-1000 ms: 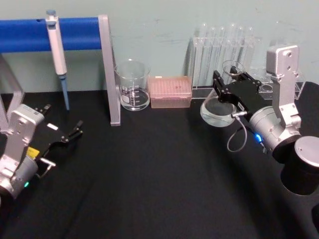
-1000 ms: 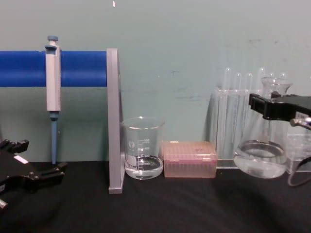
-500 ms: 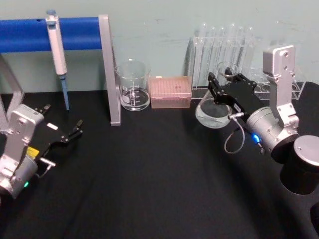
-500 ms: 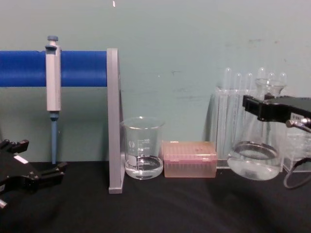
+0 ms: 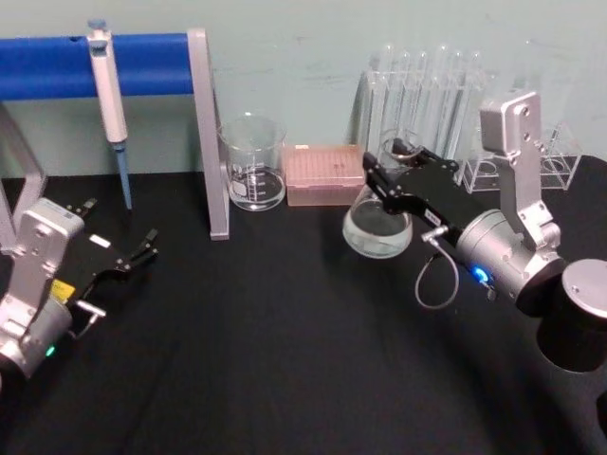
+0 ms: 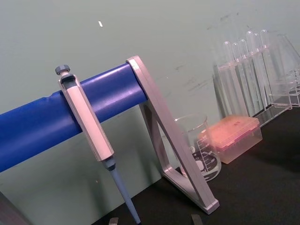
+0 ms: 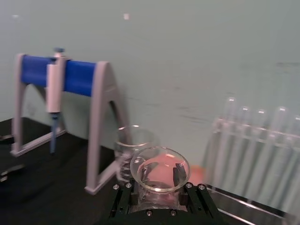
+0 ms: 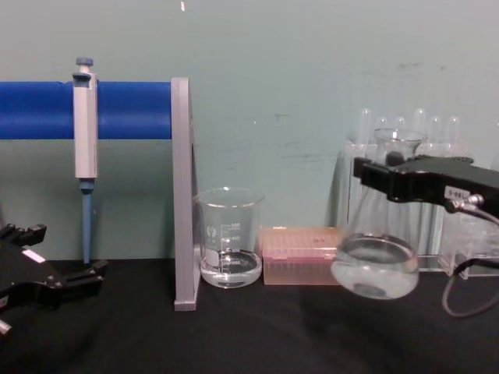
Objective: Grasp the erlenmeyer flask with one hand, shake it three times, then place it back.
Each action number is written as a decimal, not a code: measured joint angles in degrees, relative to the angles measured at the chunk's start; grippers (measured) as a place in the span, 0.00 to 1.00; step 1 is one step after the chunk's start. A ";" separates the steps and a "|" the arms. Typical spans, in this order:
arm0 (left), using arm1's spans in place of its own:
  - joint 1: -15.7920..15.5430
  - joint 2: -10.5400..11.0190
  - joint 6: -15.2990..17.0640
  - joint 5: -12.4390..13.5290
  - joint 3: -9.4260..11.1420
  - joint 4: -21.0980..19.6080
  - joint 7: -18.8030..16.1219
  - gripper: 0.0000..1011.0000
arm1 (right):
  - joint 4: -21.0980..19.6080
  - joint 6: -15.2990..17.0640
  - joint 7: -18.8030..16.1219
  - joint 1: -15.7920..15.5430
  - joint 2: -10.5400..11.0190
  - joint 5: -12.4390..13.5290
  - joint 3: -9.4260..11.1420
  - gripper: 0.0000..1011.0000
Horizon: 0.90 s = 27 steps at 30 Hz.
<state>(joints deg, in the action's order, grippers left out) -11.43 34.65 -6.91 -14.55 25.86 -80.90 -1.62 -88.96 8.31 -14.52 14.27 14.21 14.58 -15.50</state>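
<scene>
- While the right tool [image 5: 381, 180] reaches in from the right side of the head view, its flat black fingers [image 8: 373, 173] are pressed against the narrow neck of the erlenmeyer flask [image 5: 377, 224], pinching it just below the flared rim.
- Seen from the chest view, the clear glass cone [image 8: 374, 263] leans, neck toward the right and wide round base swung left, so the base is not sitting flat on the matte black tabletop [image 5: 285, 360].
- A shallow layer of clear liquid lies in the rounded bottom of the flask.
- A smooth silver cylindrical wrist [image 5: 498, 254] backs the right tool, with a thin grey cable looping beneath it.
- The flask hangs in front of the translucent pink box [image 5: 325, 173], a ribbed rectangular plastic case.
- Just left of that box stands a straight-walled glass beaker [image 5: 252, 166] with printed graduations and a little liquid.
- Behind the flask, thin clear test tubes [image 5: 422, 90] stand upright in a transparent rack.
- A grey and blue pipette [image 5: 107, 95] hangs from a glossy blue bar [image 5: 47, 64] held by a grey metal upright [image 5: 211, 142].
- The left tool [image 5: 121, 227] rests low at the left, well apart from the flask, its dark fingers spread and holding nothing.
</scene>
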 joint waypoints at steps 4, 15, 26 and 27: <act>0.00 0.00 0.00 0.00 0.00 0.00 0.00 0.99 | -0.35 -0.72 -3.70 0.14 1.67 0.75 -1.24 0.44; 0.00 0.00 0.00 0.00 0.00 0.00 0.00 0.99 | -0.76 -2.67 -11.14 0.98 5.73 3.21 -4.51 0.44; 0.00 0.00 0.00 0.00 0.00 0.00 0.00 0.99 | -0.21 -4.89 -15.84 2.33 8.28 4.92 -7.56 0.44; 0.00 0.00 0.00 0.00 0.00 0.00 0.00 0.99 | -0.04 -5.03 -15.93 2.51 8.41 5.07 -7.84 0.44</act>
<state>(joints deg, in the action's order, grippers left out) -11.43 34.64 -6.91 -14.55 25.86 -80.90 -1.62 -89.00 3.28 -30.46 16.77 22.62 19.65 -23.34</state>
